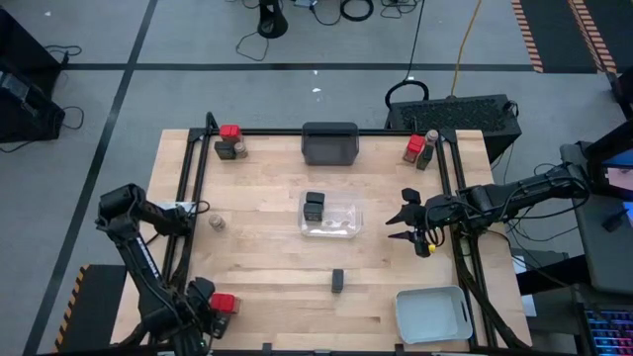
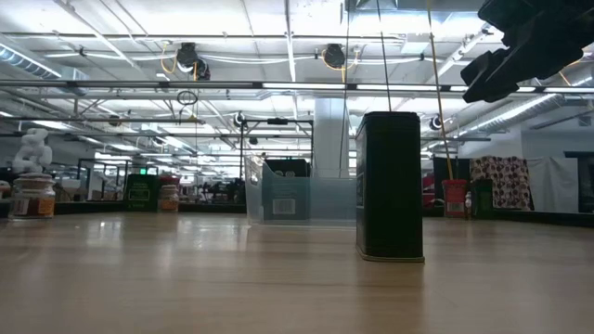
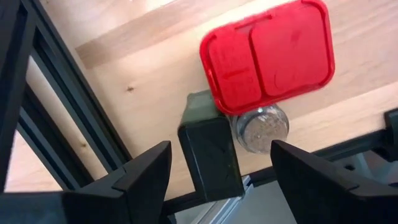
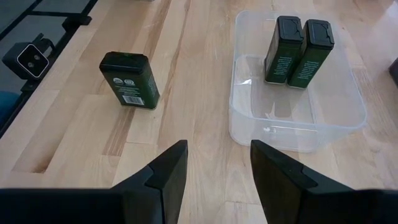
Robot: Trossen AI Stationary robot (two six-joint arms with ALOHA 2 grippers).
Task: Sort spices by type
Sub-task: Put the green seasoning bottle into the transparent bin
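At the table's near left corner stand three spices close together: a red-topped block point(image 3: 267, 53), a black box point(image 3: 208, 152) and a round clear jar point(image 3: 261, 127). My left gripper point(image 3: 221, 168) hangs open above them, pointing down, one finger on either side of the black box without touching it. A clear tray point(image 1: 344, 223) mid-table holds two black boxes point(image 4: 298, 50). Another black box point(image 4: 129, 79) stands alone on the wood nearer the front edge. My right gripper point(image 1: 406, 220) hovers open just right of the clear tray, with nothing between its fingers.
A dark grey tray point(image 1: 329, 143) sits at the far edge and a pale grey tray point(image 1: 432, 314) at the near right. Spice clusters stand at the far left point(image 1: 230, 143) and far right point(image 1: 419, 148) corners. A lone round jar point(image 1: 217, 222) stands at the left. A black frame rail point(image 3: 68, 118) runs beside the near-left cluster.
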